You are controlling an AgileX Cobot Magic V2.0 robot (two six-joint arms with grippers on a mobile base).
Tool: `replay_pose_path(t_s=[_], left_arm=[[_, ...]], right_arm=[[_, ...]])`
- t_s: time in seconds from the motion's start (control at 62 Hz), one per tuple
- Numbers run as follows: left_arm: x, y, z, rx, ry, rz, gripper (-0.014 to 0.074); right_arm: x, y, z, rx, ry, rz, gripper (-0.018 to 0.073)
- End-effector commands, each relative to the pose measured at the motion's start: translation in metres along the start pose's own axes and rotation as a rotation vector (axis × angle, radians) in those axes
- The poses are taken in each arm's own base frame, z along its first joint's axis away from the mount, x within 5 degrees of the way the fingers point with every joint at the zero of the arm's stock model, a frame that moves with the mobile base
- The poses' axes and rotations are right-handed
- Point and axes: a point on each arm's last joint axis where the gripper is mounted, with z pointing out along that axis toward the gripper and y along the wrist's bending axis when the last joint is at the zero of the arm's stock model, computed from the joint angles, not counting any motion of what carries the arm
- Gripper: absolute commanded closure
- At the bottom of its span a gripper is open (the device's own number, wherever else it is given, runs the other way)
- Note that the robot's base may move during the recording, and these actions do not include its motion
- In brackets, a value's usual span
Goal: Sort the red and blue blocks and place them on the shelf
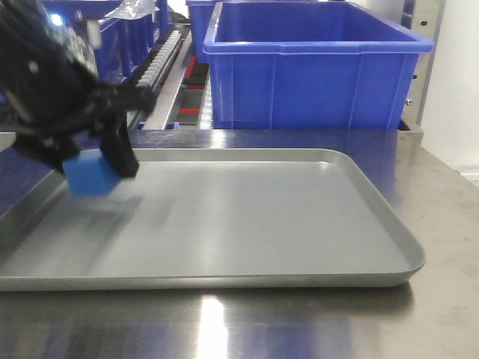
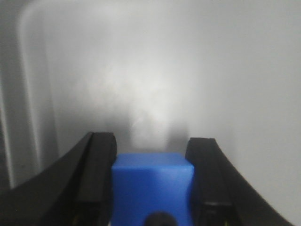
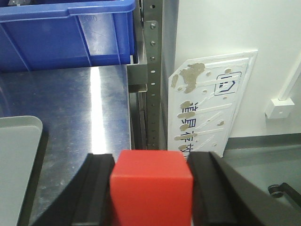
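Progress: early | blue block [image 1: 91,173] is gripped by L gripper [image 2: 150,157] at left end of tray [image 1: 299,224] | red block [image 3: 151,188] is clamped in R gripper [image 3: 151,162] | neither is placed on shelf [image 1: 163,60] yet, far side.

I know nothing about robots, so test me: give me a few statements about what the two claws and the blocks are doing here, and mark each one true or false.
1. The left gripper is clamped on a blue block. True.
2. The right gripper is clamped on a green block. False: it holds a red block.
3. The blue block sits inside the large blue bin. False: it is held in the gripper over the left part of the grey tray.
4. The large blue bin stands behind the grey tray. True.
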Motion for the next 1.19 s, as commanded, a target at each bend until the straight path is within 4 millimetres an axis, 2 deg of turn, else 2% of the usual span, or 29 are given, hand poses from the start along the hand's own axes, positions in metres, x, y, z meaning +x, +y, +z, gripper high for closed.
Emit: replay_pose_path(t_s=[0.0,0.161,0.306,0.467,0.58,0.677,0.854,0.983,1.176], left_arm=[[-0.021,-0.006,-0.045,0.059,-0.183,-0.012,0.0473],[-0.033,0.001,-0.09,0.077,-0.343,-0.017,0.0473],[-0.035,0.015,-0.135,0.088,-0.495,-0.052,0.0473],[-0.025,0.036,-0.186,0.069,-0.647,-0.103,0.0473],[-0.008,0.049,-0.209,0.05,-0.729,-0.133,0.0473],[0.01,0.059,-0.22,0.031,-0.798,-0.156,0.0473],[0.05,0.073,-0.225,0.002,-0.892,-0.184,0.0473],[0.077,0.079,-0.222,-0.014,-0.922,-0.196,0.0473],[0.098,0.082,-0.214,-0.018,-0.924,-0.199,0.0473]], right_arm=[[-0.017,0.001,-0.005,-0.003,-0.123,-0.017,0.0501],[-0.017,0.001,-0.005,-0.003,-0.123,-0.017,0.0501],[-0.017,0.001,-0.005,-0.003,-0.123,-0.017,0.0501],[-0.017,0.001,-0.005,-0.003,-0.123,-0.017,0.0501],[-0.017,0.001,-0.005,-0.003,-0.123,-0.017,0.0501],[-0.017,0.001,-0.005,-0.003,-0.123,-0.017,0.0501],[-0.017,0.001,-0.005,-0.003,-0.123,-0.017,0.0501],[-0.017,0.001,-0.005,-0.003,-0.123,-0.017,0.0501],[-0.017,0.001,-0.005,-0.003,-0.123,-0.017,0.0501]])
